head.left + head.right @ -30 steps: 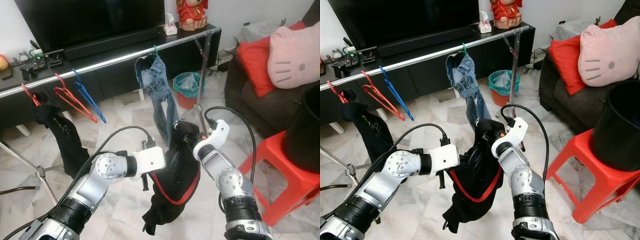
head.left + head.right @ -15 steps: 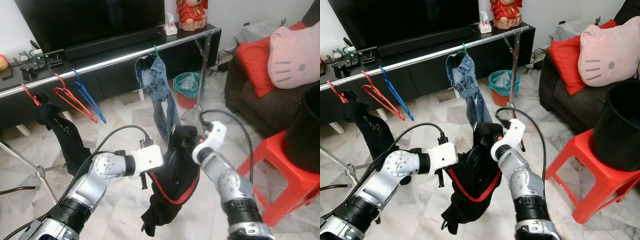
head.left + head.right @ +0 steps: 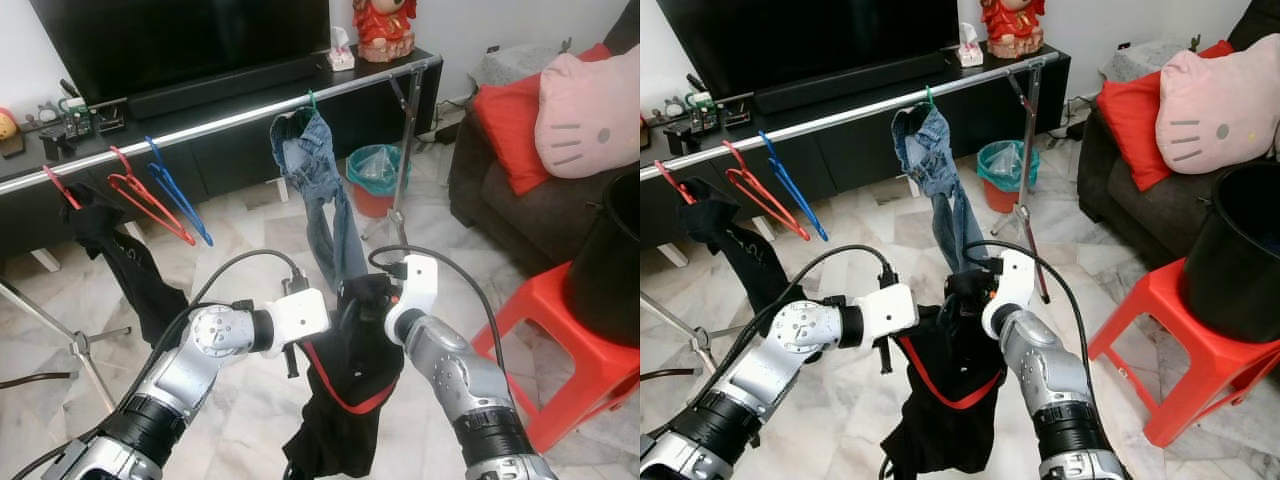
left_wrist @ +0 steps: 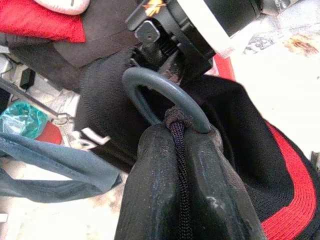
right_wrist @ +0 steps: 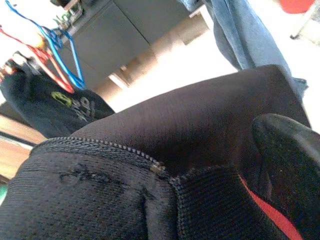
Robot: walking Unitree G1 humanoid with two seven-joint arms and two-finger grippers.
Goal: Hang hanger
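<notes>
1. Marble floor runs ahead of me to a long silver rail (image 3: 230, 122) standing in front of a dark TV cabinet (image 3: 210, 150)
2. On the rail's left end hang a red hanger (image 3: 140, 195) and a blue hanger (image 3: 178, 190), with a black top (image 3: 125, 260) beside them; jeans (image 3: 315, 190) hang further right
3. My left gripper (image 4: 182, 165) has its two fingers (image 4: 155, 190) pressed together on a drawstring cord, right at the grey hanger (image 4: 160, 90) hook
4. That hanger carries the black garment (image 3: 350, 390) with red trim, which droops between my two arms, low and well short of the rail
5. My right gripper (image 3: 372, 305) is buried in the cloth at the garment's top; one finger (image 5: 292, 160) lies over the fabric (whether it is clamped, I cannot tell)
6. The rail lies up and forward from both grippers, its length running left to right, so I judge the hook must rise and go over it, perhaps between the blue hanger and the jeans
</notes>
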